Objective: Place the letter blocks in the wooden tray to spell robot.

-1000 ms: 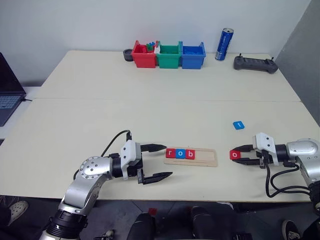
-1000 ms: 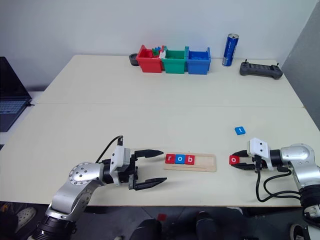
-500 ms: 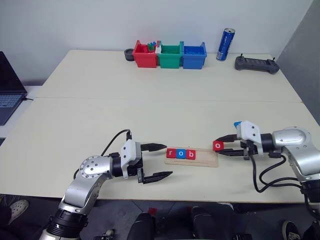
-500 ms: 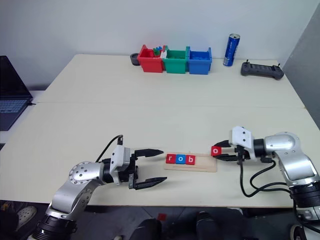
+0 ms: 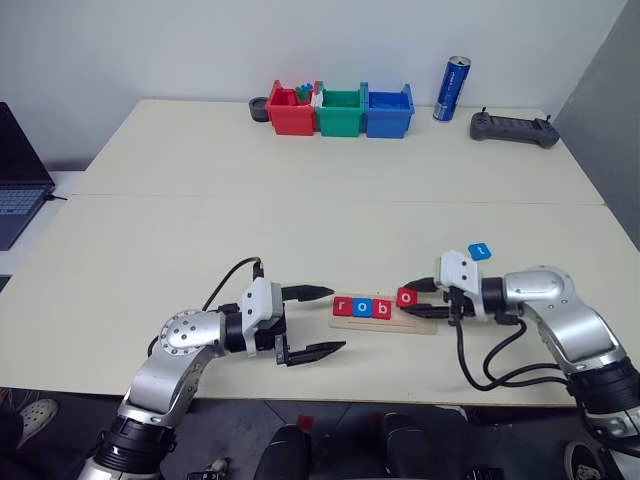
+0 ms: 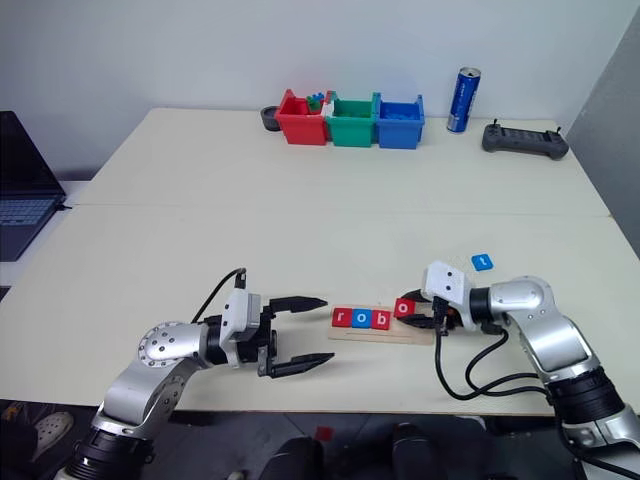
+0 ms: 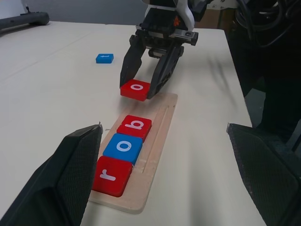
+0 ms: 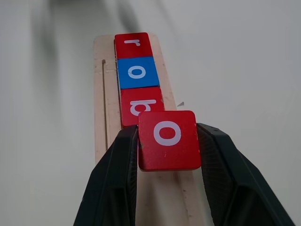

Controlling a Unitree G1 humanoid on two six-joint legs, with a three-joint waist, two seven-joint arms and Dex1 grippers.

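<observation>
Wooden tray (image 5: 415,322) lies flat near the front edge of the tabletop (image 5: 300,210), long axis left to right. Three letter blocks sit in its groove at the left end, touching in a row: red "r" tile (image 5: 342,306), blue "o" tile (image 5: 361,307), red "b" tile (image 5: 380,308). Right part of the tray groove is bare wood.

Fourth block, red "o" tile (image 5: 407,297), is pinched between the two black fingers of the right end effector (image 5: 416,300), letter face up. In the left wrist view it hangs above the tray just beyond the "b" tile, not seated in the groove. Right end effector points leftward along the tray.

Fifth block, blue "t" tile (image 5: 480,250), lies loose on the tabletop, farther back and to the right of the tray, apart from it.

Left end effector (image 5: 322,321) sits just left of the tray, fingers spread wide, nothing between them, pointing rightward toward the "r" end.

Far edge of tabletop: red bin (image 5: 288,110), green bin (image 5: 339,110), blue bin (image 5: 386,110) in a row; blue can (image 5: 450,89) upright to their right; black handheld controller (image 5: 512,128) beyond that. Laptop (image 5: 18,175) at far left.
</observation>
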